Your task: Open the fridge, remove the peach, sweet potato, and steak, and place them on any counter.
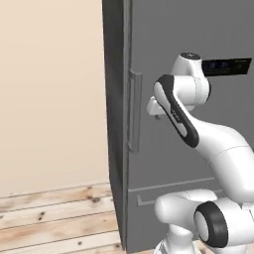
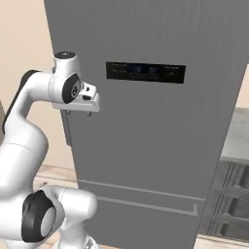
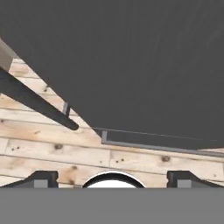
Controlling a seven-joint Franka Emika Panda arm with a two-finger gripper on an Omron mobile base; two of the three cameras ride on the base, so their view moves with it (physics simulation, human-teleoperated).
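So we've got the gripper (image 3: pixel 112 177) spread wide with nothing in it, its two tips far apart at the bottom of the hand view and pointing down toward the wooden floor (image 3: pixel 52 148), hanging just beside the fridge (image 2: pixel 160 136) near its long bar handle (image 1: pixel 134 111). The fridge looks shut, or at most barely cracked, we honestly can't call it from these angles. Biggest worry, we reckon: the hand is aimed down along the door face rather than at the handle, so a grab from this pose could close on air or scrape the door. If the door is only slightly ajar, it might also swing back before we get a hold. The wrist sits close to the door too, so a wide pull could jam the arm against it. What we can't see: the peach, sweet potato and steak are presumably inside, all hidden by the door. Off to the right there's a grey slab that may be the table (image 2: pixel 238 138), cut off at the frame edge.
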